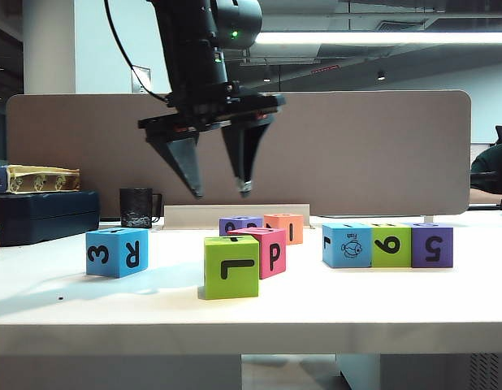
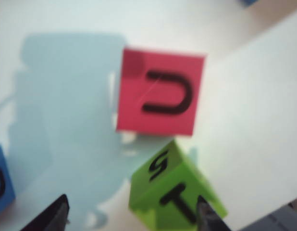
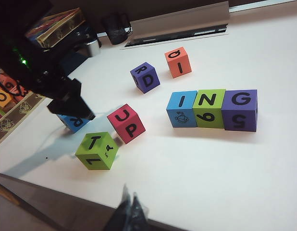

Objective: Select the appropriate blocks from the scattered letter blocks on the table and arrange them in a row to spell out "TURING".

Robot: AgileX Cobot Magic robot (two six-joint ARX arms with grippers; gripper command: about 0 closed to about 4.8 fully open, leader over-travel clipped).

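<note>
The left gripper (image 1: 219,192) hung with its jaws apart and empty, a little above the lime green T block (image 1: 231,266) and magenta U block (image 1: 267,251) on the table (image 1: 397,301). Blue, green and purple blocks spelling ING (image 3: 212,109) sat in a row to the right. The right gripper (image 3: 129,208) was squeezed together at the near table edge, holding nothing.

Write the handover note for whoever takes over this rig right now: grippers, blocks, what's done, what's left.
Left gripper: open, empty, hanging above the lime green T block and the magenta U block.
Right gripper: shut, empty, back at the table's near edge.
Done: blue I block, green N block and purple G block touch in a row, reading ING.
Left: T, U and R. T and U sit loose left of the row. The blue block at far left shows an R on one side; the purple block behind also shows one.
</note>
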